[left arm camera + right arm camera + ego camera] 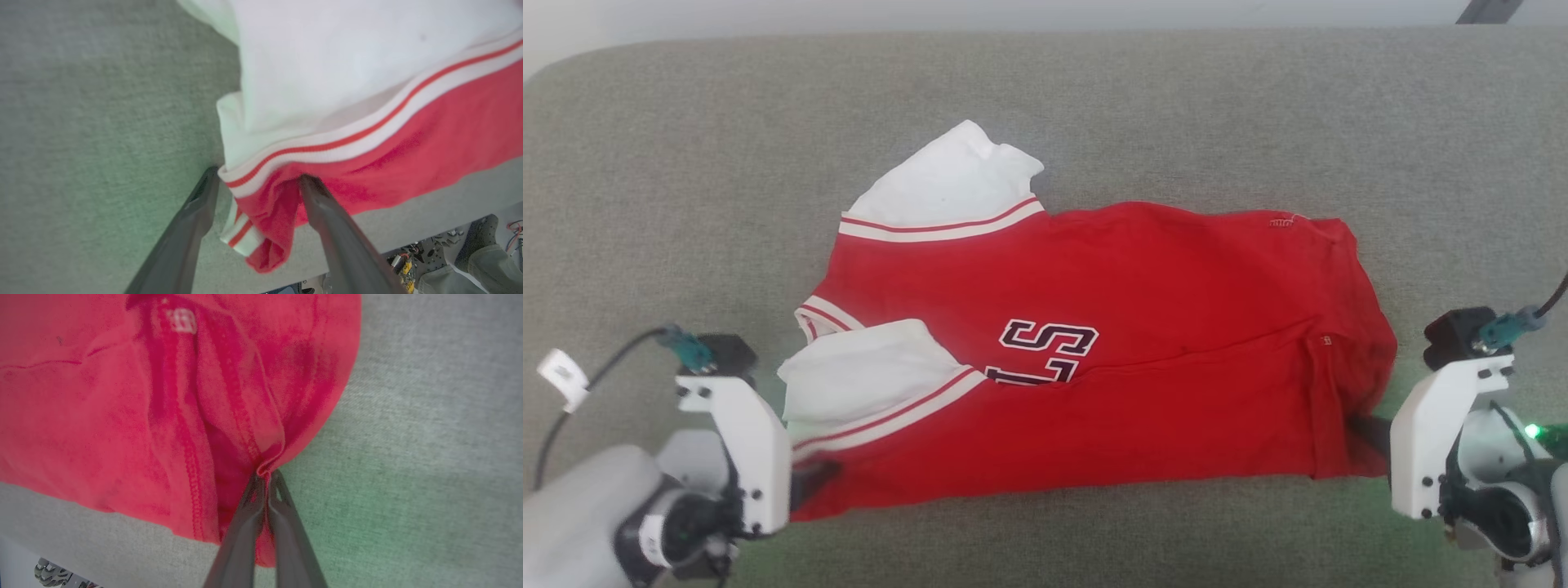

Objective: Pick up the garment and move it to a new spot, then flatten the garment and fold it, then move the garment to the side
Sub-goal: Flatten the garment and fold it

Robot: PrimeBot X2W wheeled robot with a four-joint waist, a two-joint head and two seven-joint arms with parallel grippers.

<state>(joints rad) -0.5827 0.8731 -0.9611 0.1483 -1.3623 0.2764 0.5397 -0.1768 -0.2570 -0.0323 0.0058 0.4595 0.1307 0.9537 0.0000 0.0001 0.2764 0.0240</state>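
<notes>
Garment [1094, 359] — folded, near bench's [1045, 98] front edge. My left gripper [259, 176] gapes astride one corner; right gripper [265, 477] pinches its hem, presumably tensioning the fold.

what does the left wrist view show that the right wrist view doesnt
Left wrist view: a white sleeve with striped trim, the left gripper open around a corner of the shirt, and a person's shoe beyond the edge of the grey surface. Right wrist view: a stitched seam, a small label, and the right gripper shut on a fold of red cloth. Both: the shirt lying on the grey surface.
</notes>
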